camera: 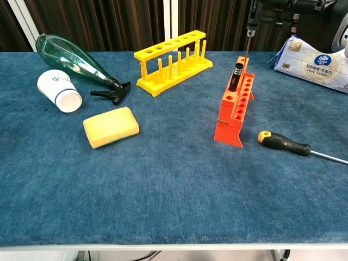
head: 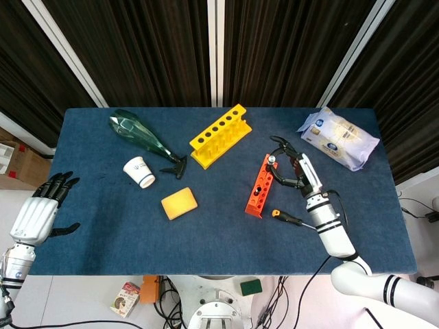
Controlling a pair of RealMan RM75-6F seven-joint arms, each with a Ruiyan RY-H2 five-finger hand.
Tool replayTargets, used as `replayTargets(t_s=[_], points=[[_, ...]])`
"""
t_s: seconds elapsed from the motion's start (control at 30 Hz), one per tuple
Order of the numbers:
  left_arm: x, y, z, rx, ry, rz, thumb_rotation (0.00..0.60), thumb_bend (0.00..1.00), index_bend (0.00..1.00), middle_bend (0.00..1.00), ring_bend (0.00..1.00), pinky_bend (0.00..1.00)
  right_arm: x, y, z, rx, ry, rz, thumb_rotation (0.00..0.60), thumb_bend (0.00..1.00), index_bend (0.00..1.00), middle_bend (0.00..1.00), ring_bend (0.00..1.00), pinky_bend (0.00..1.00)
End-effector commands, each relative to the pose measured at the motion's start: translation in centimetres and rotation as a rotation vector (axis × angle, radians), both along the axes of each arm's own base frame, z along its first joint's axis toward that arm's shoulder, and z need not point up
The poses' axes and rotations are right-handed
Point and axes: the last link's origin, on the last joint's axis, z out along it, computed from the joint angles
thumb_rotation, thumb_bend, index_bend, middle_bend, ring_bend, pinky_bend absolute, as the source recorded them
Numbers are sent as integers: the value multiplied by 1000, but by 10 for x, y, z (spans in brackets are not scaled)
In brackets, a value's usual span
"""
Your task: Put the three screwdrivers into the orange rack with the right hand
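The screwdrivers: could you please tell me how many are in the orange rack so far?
One screwdriver already stands in the rack. The right hand holds a second screwdriver upright, tip down over the rack's far end. A third screwdriver lies on the table beside the rack, untouched.

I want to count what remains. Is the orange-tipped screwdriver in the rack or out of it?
Out. The screwdriver lies flat on the table, beside the rack, not touching it.

sponge left of rack, loose screwdriver right
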Motion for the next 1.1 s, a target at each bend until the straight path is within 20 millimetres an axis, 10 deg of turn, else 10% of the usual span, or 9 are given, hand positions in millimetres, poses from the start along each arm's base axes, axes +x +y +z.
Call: replayTargets(t_s=[0.03,1.1], points=[[0,0,0,0,0,1,600,35,120,43,31,187,0,0,-1,4,-7,0,600,402,691,112,0,0],[-2,1,0,-3,3,6,600,36,120,43,31,189,1,-2,-3,10,-17,6,600,402,692,112,0,0]])
